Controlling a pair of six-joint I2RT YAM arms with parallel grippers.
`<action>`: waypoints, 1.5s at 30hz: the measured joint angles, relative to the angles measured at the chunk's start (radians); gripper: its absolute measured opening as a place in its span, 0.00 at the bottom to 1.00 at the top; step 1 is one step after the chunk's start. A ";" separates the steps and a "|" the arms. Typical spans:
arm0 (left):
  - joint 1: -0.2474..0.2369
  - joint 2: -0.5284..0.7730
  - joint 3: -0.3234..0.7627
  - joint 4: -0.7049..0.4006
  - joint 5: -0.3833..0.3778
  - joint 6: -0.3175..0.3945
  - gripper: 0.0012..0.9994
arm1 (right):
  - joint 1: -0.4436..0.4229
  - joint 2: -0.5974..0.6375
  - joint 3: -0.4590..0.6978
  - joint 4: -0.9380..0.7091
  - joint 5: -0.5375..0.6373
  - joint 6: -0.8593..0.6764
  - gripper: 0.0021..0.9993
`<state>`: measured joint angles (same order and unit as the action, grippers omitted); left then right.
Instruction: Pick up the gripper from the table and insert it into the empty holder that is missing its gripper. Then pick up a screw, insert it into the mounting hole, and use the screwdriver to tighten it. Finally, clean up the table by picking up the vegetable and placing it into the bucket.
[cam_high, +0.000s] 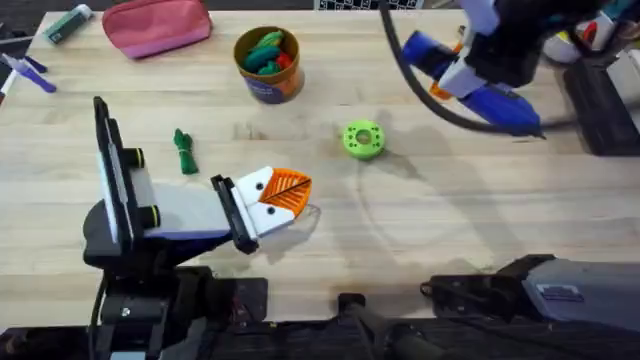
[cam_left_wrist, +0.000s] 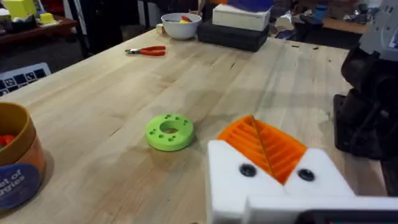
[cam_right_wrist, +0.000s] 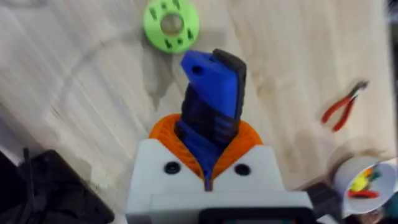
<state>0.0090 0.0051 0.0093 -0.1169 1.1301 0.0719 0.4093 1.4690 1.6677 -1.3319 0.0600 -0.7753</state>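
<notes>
- Overhead: the left gripper lies low over the wooden surface, its orange ribbed pads pressed together with nothing between them. The dark green knobbly vegetable lies on the surface just beyond that arm, well apart from the brown-orange bucket, which stands farther back with green and red pieces inside. A bright green disc with holes sits near the middle. The right gripper hangs raised at the far right, its jaws pinching the blue screwdriver. A pink pouch rests at the far edge.
- Left wrist: the pads meet in a closed wedge, near the green disc. The bucket stands at the side; red-handled pliers and a white bowl lie far off.
- Right wrist: the jaws clamp the screwdriver above the surface, with the disc beyond it and the pliers off to one side.
</notes>
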 joint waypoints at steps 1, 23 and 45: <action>0.000 0.000 0.000 0.000 0.000 0.000 0.01 | -0.018 0.019 -0.015 0.002 0.004 -0.003 0.02; 0.000 0.000 0.000 0.000 0.000 0.000 0.01 | -0.137 0.406 -0.276 0.348 0.193 -0.090 0.05; 0.000 0.000 0.000 0.000 0.000 0.001 0.01 | -0.152 0.355 -0.275 0.348 0.128 0.008 0.98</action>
<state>0.0090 0.0051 0.0093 -0.1169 1.1297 0.0725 0.2577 1.8244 1.3925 -0.9841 0.1876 -0.7675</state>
